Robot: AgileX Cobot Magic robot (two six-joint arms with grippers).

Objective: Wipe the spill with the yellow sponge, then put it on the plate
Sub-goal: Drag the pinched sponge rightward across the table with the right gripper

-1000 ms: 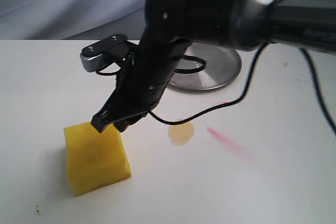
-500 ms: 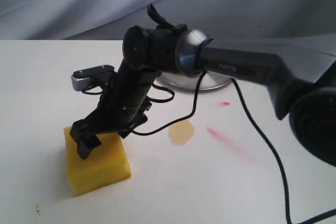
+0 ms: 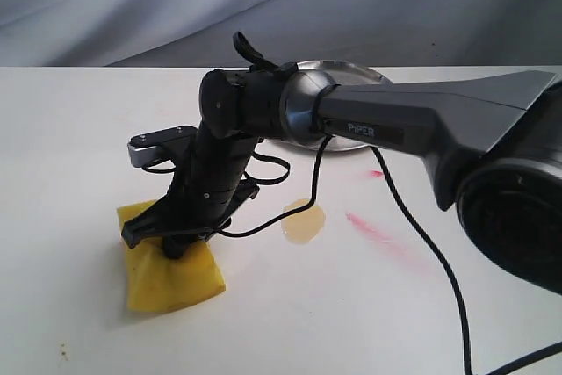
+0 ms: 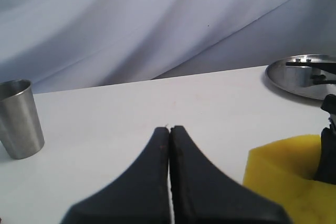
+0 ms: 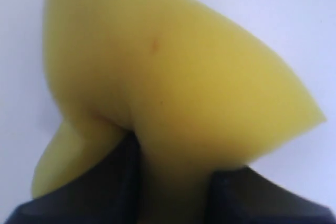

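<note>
The yellow sponge (image 3: 176,278) lies at the front left of the white table, squeezed and deformed. My right gripper (image 3: 162,239) reaches across from the right and is shut on the yellow sponge (image 5: 173,93), which bulges between its fingers. The spill (image 3: 304,221), a small tan puddle, sits on the table to the right of the sponge, apart from it. The silver plate (image 3: 351,72) stands behind, partly hidden by the right arm. My left gripper (image 4: 169,129) is shut on nothing and hovers over bare table; the sponge (image 4: 281,177) and the plate (image 4: 302,74) show beyond it.
A pink-red streak (image 3: 378,233) and a small red mark (image 3: 376,173) lie right of the spill. A black cable (image 3: 413,226) trails over the table. A metal cup (image 4: 20,119) stands on the table in the left wrist view. A grey cloth backdrop hangs behind.
My right gripper came down onto the sponge and closed on it. The sponge went from a full block to a squashed, pinched shape. The spill has not changed.
</note>
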